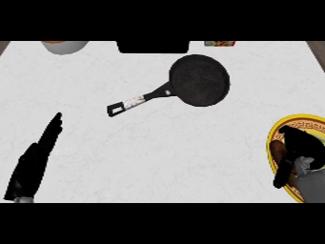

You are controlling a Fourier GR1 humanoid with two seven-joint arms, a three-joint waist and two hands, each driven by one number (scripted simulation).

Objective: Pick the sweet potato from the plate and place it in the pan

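Sweet potato (278, 151) is on the plate (318, 125) at the lower right of the counter, w/ only a brown strip of it showing at the plate's left side; the rest is hidden under the right hand (300, 147). That hand lies over the plate's left half, fingers bent down over the sweet potato and a thumb or finger running down along the plate's left rim; looks like they curl round it, tho the contact itself is hidden by the hand. Grey right forearm comes in from the lower right corner across the plate's bottom part. Plate is yellow w/ a patterned orange-brown band just inside the rim and a yellow-green centre showing right of the hand. Pan (200, 79) sits well apart, up and left of the plate, towards the counter's back: dark round pan, nothing in it, black handle w/ a pale band pointing down-left. Left hand (39, 153) rests at the lower left, fingers straight and together, pointing up and slightly right, holding nothing. Along the back edge: a pale bowl (65, 46) at left, a black object (154, 46) in the middle, a small red-and-green item (219, 43) right of it, all cut off by the view's edge. Counter (165, 152) is white, faintly marbled.
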